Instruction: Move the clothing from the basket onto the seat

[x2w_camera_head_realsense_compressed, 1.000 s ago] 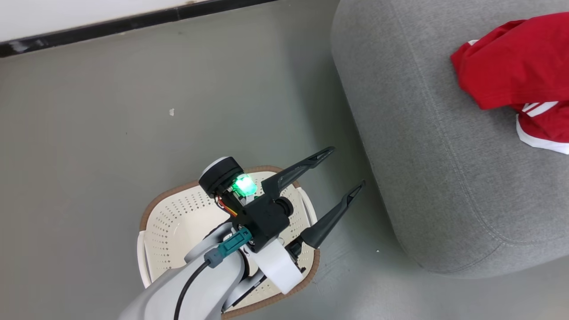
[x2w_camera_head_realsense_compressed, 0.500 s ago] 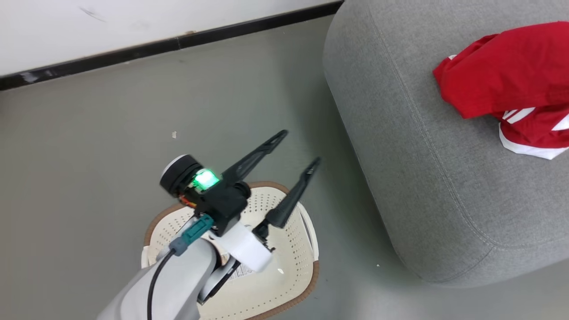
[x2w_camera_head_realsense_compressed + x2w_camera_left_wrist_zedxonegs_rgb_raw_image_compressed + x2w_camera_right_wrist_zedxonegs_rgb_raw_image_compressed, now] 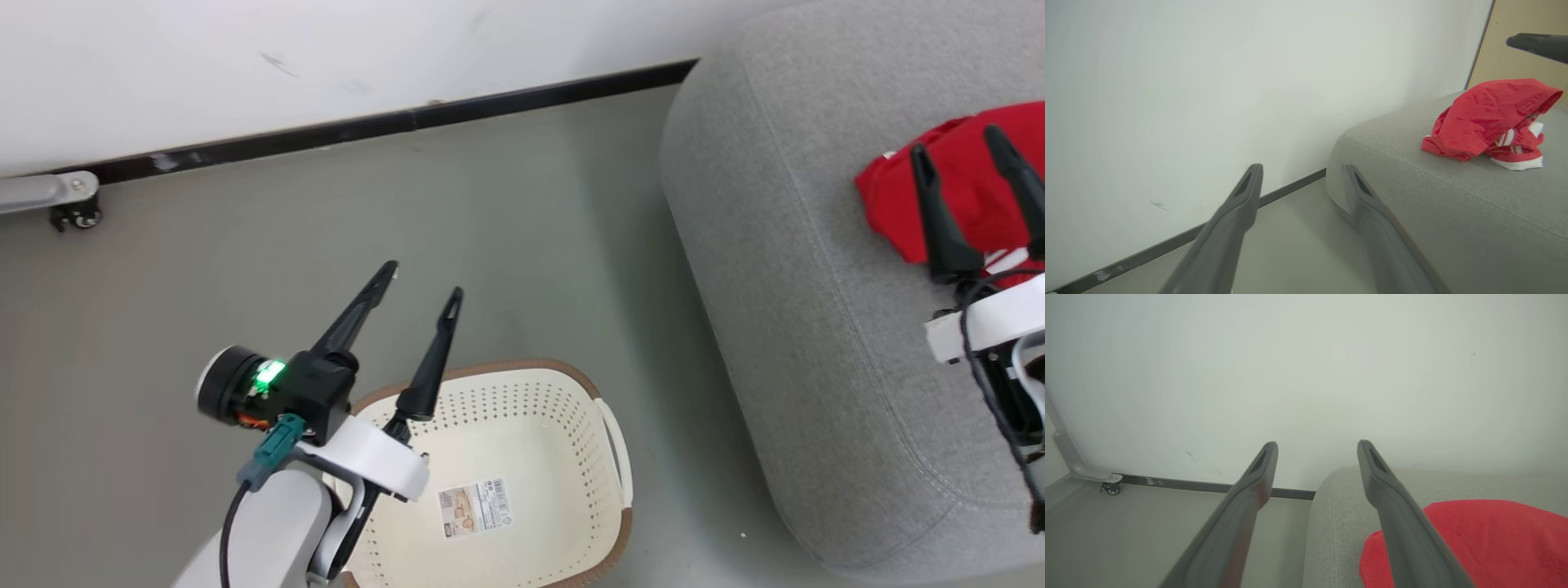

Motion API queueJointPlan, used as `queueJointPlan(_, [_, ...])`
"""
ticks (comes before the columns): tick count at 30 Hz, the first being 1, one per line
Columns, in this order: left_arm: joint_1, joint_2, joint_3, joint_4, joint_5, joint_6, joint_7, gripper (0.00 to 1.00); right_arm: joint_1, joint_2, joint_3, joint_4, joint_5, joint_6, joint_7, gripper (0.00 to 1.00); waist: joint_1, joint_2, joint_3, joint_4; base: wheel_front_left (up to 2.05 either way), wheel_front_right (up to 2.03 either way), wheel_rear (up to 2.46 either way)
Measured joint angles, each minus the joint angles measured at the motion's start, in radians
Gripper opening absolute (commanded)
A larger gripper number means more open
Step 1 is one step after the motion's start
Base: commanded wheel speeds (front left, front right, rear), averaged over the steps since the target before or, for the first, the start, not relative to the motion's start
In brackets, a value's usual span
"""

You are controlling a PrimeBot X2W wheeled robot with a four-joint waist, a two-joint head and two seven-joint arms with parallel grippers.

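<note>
Lying crumpled on the light-grey seat [image 3: 784,310], the clothing [image 3: 1484,118] is a bright red heap with white trim and stripes at its lower edge. The right gripper [image 3: 955,140] hangs over the heap's near side, dark fingers spread apart and holding nothing. On the floor [image 3: 245,269] beside the seat, the cream, brown-rimmed basket [image 3: 531,408] shows its bare solid bottom with a printed label [image 3: 475,508]. The left gripper [image 3: 423,278] is raised over the basket's far-left rim, jaws wide and empty, pointing toward the wall [image 3: 326,57].

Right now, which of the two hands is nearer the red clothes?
The right hand, its open fingers over the clothes on the sofa. The left hand is off by the basket on the floor.
</note>
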Motion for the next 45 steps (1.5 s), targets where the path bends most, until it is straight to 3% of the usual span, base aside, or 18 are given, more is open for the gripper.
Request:
queueJointPlan(17, [0.202,-0.035,0.176,-0.036,0.017,0.16,-0.003,1.0,0.109,0.178,0.02,-0.024,-0.074,0.0,0.0,1.0,0.0,0.0,-0.102,0.14,0.0,0.0,0.0])
queueJointPlan(30, [0.289,-0.035,0.208,-0.03,0.068,0.187,-0.003,1.0,0.32,0.262,-0.011,-0.059,-0.13,0.0,0.0,1.0,0.0,0.0,-0.19,0.232,0.0,0.0,0.0])
queueJointPlan(45, [0.326,-0.015,0.206,0.04,0.107,0.188,-0.003,1.0,0.454,0.294,-0.067,-0.102,-0.181,0.0,0.0,1.0,0.0,0.0,-0.266,0.286,0.0,0.0,0.0])
